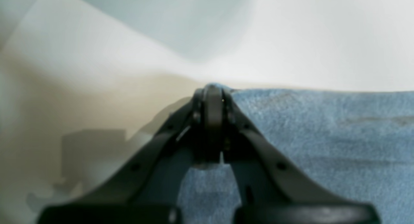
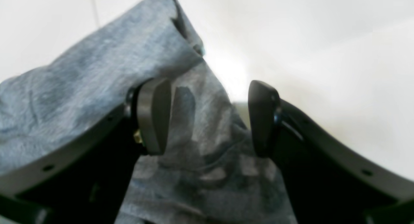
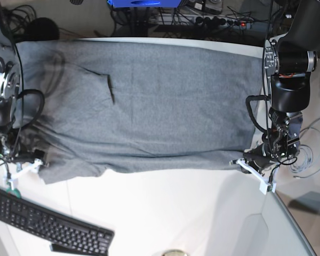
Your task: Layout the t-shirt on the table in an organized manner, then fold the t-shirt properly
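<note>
The grey t-shirt [image 3: 149, 101] lies spread flat across the white table [image 3: 176, 213], its front hem running in an uneven line. At the shirt's front right corner in the base view, my left gripper [image 3: 249, 164] is low on the table. In the left wrist view the left gripper [image 1: 212, 96] is shut on the t-shirt [image 1: 323, 136], a bit of fabric poking out at its tips. My right gripper [image 3: 26, 168] is at the front left corner. The right wrist view shows the right gripper [image 2: 208, 117] open, with the t-shirt [image 2: 81, 78] lying loose under its fingers [image 2: 153, 115].
A black keyboard [image 3: 48, 221] lies at the front left of the table. Cables and a power strip [image 3: 213, 21] run behind the far edge. The table's curved edge [image 3: 266, 213] drops off at the front right. Loose cable [image 3: 306, 157] hangs beside the left arm.
</note>
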